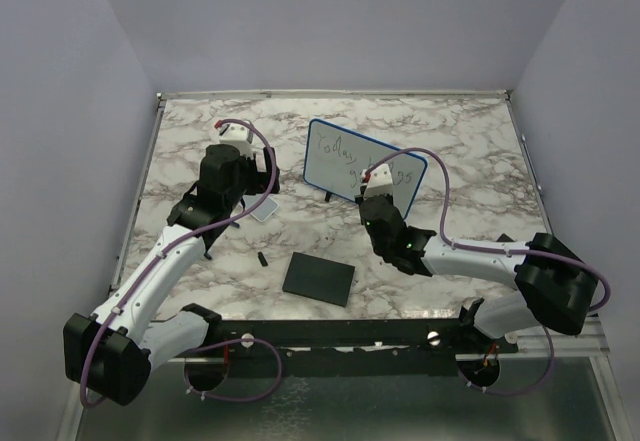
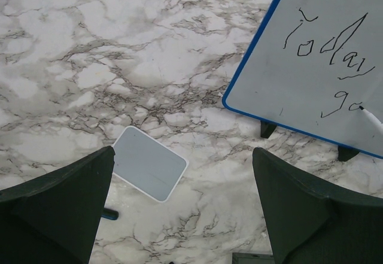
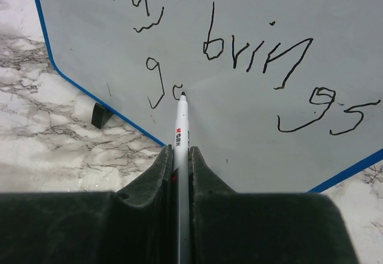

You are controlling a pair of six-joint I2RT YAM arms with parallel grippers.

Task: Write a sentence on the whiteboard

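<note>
right gripper [image 3: 179,154] pinching marker [image 3: 181,126] | tip at whiteboard [image 3: 239,133], lower line of sentence [image 3: 248,57] | left gripper [image 2: 182,154] spread

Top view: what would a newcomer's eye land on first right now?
The whiteboard stands on the marble table, bearing the unfinished sentence: "Today brings", with "go" begun below. The right gripper is shut on a white marker, its tip at the board just after that "go". The left gripper hangs open over a pale tile left of the board.
</note>
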